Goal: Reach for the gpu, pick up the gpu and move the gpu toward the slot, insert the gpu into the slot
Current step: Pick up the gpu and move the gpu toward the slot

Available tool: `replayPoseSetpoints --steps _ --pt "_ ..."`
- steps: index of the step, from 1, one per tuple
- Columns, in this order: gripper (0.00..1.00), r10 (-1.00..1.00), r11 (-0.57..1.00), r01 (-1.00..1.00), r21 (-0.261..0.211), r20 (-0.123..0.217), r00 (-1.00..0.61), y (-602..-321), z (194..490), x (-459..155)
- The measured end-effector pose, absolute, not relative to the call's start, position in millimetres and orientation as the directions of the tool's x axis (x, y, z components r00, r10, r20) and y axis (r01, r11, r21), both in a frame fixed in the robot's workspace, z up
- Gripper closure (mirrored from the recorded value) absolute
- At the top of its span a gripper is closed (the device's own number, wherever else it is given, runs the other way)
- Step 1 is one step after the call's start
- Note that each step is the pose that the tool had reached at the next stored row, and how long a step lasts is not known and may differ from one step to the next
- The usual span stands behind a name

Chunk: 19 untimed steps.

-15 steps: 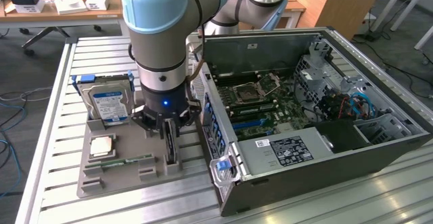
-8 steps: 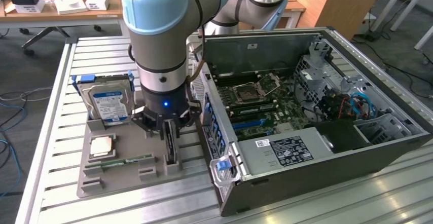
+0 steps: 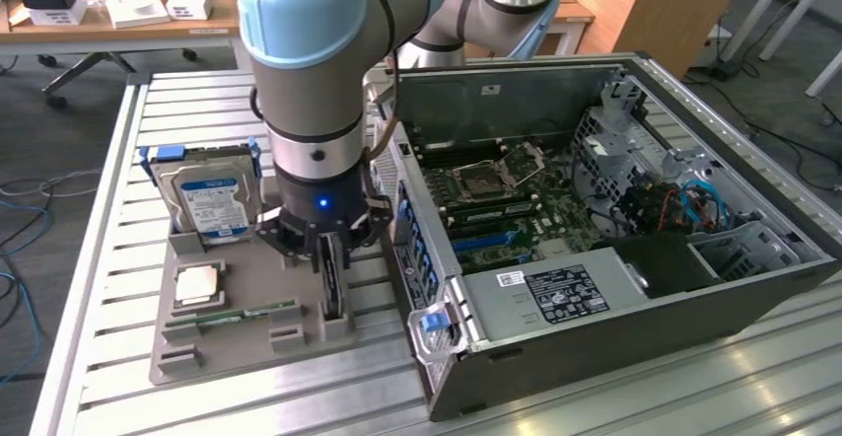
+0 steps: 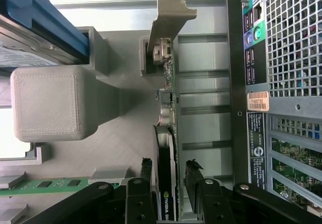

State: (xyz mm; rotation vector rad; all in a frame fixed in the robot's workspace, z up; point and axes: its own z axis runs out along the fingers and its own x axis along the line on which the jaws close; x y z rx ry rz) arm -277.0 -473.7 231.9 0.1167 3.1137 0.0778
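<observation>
The gpu [image 3: 334, 293] stands on edge in a groove of the grey holder [image 3: 237, 342] on the exterior view's left. In the wrist view the gpu [image 4: 167, 133] is a thin green card with a dark heatsink, its pale metal bracket [image 4: 171, 12] at the far end. My gripper [image 3: 329, 251] is lowered over it, half open, with one of its fingers [image 4: 146, 169] on each side of the heatsink. A small gap shows on one side. The slot [image 3: 490, 242] is a blue strip on the green motherboard inside the open computer case [image 3: 736, 288].
The holder also carries a blue-labelled hard drive [image 3: 211, 199], a square CPU [image 3: 197, 283] and a narrow memory stick [image 3: 244, 313]. The case's rear panel [image 4: 282, 58] stands close beside the gpu. All of it rests on a slatted metal table [image 3: 105, 160].
</observation>
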Motion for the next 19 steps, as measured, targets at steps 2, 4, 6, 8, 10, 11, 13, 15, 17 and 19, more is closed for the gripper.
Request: replayPoseSetpoints --steps 2,4,6,8,10,11,13,15,17,19 --pt "0.60 0.075 0.996 0.074 0.051 -0.023 -0.997 -473.6 231.9 -276.4" --pt "0.60 0.076 0.996 0.074 0.051 -0.023 -0.997 -473.6 231.9 -276.3" --pt "0.60 0.076 0.996 0.074 0.051 -0.023 -0.997 -473.6 231.9 -276.3" --pt "0.60 0.076 0.996 0.074 0.051 -0.023 -0.997 -473.6 231.9 -276.2" --pt "0.60 0.076 0.996 0.074 0.051 -0.023 -0.997 -473.6 231.9 -276.2" --pt "0.60 0.075 0.996 0.074 0.051 -0.023 -0.997 -473.6 231.9 -276.2" --pt "0.60 0.075 0.996 0.074 0.051 -0.023 -0.997 -473.6 231.9 -276.3" --pt "0.60 0.075 0.996 0.074 0.051 -0.023 -0.997 -473.6 231.9 -276.3" --pt "0.60 0.075 0.996 0.074 0.051 -0.023 -0.997 -473.6 231.9 -276.4" --pt "0.60 0.075 0.996 0.074 0.051 -0.023 -0.997 -473.6 231.9 -276.4"
